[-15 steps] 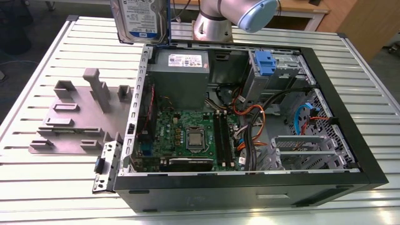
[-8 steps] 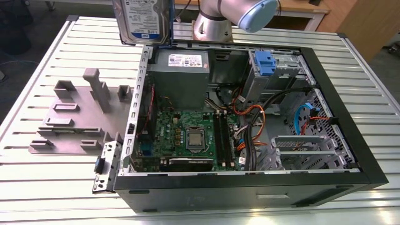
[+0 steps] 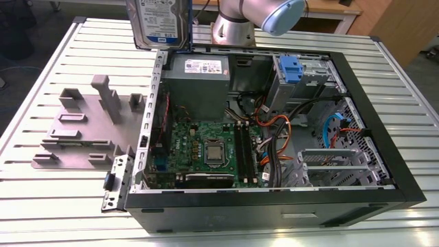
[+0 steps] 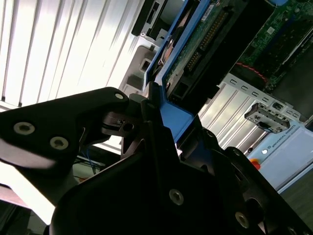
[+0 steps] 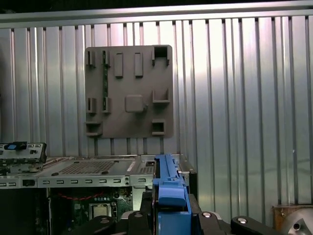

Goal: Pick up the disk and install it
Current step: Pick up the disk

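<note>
The disk (image 3: 159, 21), silver with a blue-and-white label, hangs upright high above the far corner of the open computer case (image 3: 274, 203), toward the exterior view's left. Its blue carrier rail (image 5: 169, 193) runs between my gripper's (image 5: 168, 218) black fingers in the first wrist view. In the second wrist view the gripper (image 4: 152, 113) is shut on that blue rail (image 4: 173, 117), and the disk's green circuit-board underside (image 4: 195, 44) faces that camera. The case lies below the held disk.
A grey holder plate (image 3: 82, 128) with slotted blocks lies on the slatted metal table (image 3: 61, 206) beside the case. Inside the case are the motherboard (image 3: 205, 146), cables, a power supply (image 3: 197, 77) and a blue latch (image 3: 291, 72) on the upper drive bay. The arm's base (image 3: 233, 28) stands behind.
</note>
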You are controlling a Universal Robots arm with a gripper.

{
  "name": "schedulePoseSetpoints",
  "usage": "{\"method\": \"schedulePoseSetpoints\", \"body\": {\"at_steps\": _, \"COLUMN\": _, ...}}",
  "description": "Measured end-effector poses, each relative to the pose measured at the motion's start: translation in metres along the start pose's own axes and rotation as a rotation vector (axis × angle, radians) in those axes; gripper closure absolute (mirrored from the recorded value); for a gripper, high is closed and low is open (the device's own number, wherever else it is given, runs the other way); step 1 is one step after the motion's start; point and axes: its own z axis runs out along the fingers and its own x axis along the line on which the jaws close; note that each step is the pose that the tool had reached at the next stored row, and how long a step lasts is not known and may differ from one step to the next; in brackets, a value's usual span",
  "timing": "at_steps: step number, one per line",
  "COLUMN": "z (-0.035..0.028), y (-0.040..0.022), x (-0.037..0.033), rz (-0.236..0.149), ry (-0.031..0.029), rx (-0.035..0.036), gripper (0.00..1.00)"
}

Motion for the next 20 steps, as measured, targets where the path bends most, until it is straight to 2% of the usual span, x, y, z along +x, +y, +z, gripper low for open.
{"method": "schedulePoseSetpoints", "body": {"at_steps": 7, "z": 0.0003, "y": -0.0018, "x": 0.0028, "rz": 0.0, "ry": 0.0001, "rx": -0.0001, "gripper": 0.64}}
{"method": "schedulePoseSetpoints", "body": {"at_steps": 16, "z": 0.0008, "y": -0.0155, "x": 0.0024, "rz": 0.0, "ry": 0.0, "rx": 0.0, "gripper": 0.64}}
{"method": "schedulePoseSetpoints", "body": {"at_steps": 20, "z": 0.001, "y": -0.0192, "x": 0.0024, "rz": 0.0, "ry": 0.0, "rx": 0.0, "gripper": 0.64}}
